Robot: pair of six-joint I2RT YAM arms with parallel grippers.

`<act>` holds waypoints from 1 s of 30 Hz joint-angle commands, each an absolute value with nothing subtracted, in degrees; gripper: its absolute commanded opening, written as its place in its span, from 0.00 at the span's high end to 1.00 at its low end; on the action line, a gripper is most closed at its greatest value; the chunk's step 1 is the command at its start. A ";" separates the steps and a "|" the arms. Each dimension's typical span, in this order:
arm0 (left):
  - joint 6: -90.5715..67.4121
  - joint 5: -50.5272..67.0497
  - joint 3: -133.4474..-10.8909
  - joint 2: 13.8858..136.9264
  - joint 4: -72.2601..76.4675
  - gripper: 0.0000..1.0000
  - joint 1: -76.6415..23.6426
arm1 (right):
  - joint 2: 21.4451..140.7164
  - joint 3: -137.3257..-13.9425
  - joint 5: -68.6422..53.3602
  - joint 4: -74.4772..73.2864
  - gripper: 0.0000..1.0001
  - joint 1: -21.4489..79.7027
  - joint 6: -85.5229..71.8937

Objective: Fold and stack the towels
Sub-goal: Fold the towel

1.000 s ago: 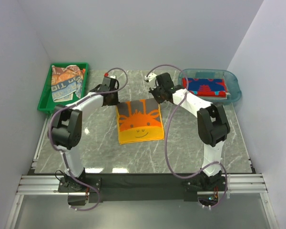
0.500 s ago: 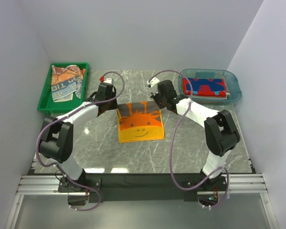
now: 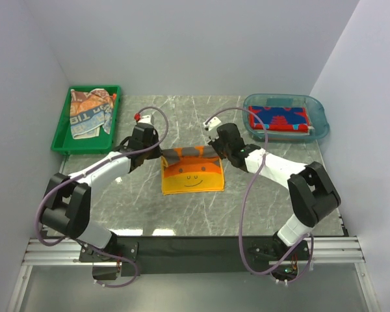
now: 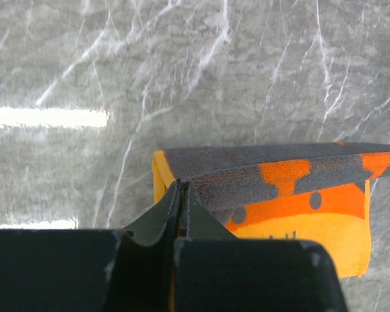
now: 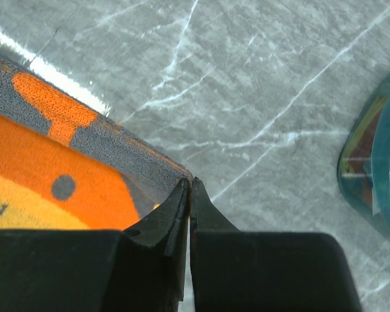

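A: Item one, nearest?
B: Table (image 3: 143, 208). Grey marble look with white veins, glossy, with light glare on it.

A: Item two?
B: Orange towel (image 3: 192, 175), mid-table. It is a soft napped cloth, roughly rectangular. The near band is yellow, above it an orange cartoon face with dot eyes and a smile, and the far band is grey with orange patches. The near edge lies flat on the table; the far edge is raised off it and curls toward the near side. As it sits, the long axis runs left to right, and the face reads upright from the near side.

A: Item three?
B: Left gripper (image 4: 181, 188). Black fingers, jaws closed, pinching the orange towel's far-left corner.

A: Item four?
B: Right gripper (image 5: 189, 185). Same build, jaws closed, nipping the far-right corner.

A: Far left?
B: Tray (image 3: 62, 133). Green plastic, rectangular, ribbed walls. It holds the tray towels (image 3: 90, 112), a crumpled heap that is tan patterned, with a whitish cloth showing blue lettering.

A: Far right?
B: Tub (image 3: 318, 123). Clear blue plastic, rounded corners. The red towel (image 3: 279, 117) is inside, lying flat, with blue shapes on it. Its long axis runs left to right.
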State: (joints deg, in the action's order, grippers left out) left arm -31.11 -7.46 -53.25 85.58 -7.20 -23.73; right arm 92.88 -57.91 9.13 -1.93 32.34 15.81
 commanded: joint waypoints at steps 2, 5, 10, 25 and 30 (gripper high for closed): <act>-31.38 -15.82 -50.37 81.65 -8.26 0.99 -23.03 | 87.90 -54.33 20.12 -0.09 1.00 32.08 16.26; -30.42 -16.08 -50.36 80.42 -7.91 0.99 -23.11 | 87.10 -53.44 21.00 -0.17 1.00 32.52 15.82; -29.35 -16.87 -50.45 78.40 -7.65 0.99 -23.91 | 86.04 -53.00 20.75 1.41 1.00 32.96 15.65; -26.19 -21.01 -63.63 96.94 -3.61 0.91 -22.33 | 103.35 -68.64 19.95 1.23 1.00 32.52 18.81; -23.91 -19.25 -67.49 102.73 -3.78 0.74 -20.92 | 108.98 -72.86 19.51 0.53 1.00 32.26 19.68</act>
State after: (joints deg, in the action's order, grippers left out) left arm -26.55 -17.52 -64.10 100.79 -4.95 -22.37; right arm 107.46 -69.80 17.02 1.08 33.52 18.17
